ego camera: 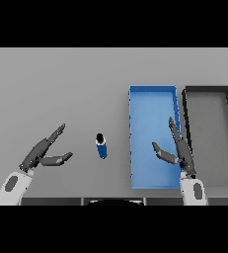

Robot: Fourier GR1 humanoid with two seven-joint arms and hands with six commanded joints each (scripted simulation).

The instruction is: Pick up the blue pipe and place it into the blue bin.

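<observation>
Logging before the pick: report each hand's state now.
Left hand: open, fingers straight, holding nothing, left of the blue pipe.
Right hand: open, fingers straight, holding nothing, above the blue bin.

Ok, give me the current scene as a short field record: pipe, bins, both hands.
blue pipe: standing on the grey table, left of the blue bin, not held
blue bin: no pipe in it yet
dark bin: right of the blue bin, beside it
left hand: open, left of the pipe, apart from it
right hand: open, over the blue bin's right side
</observation>
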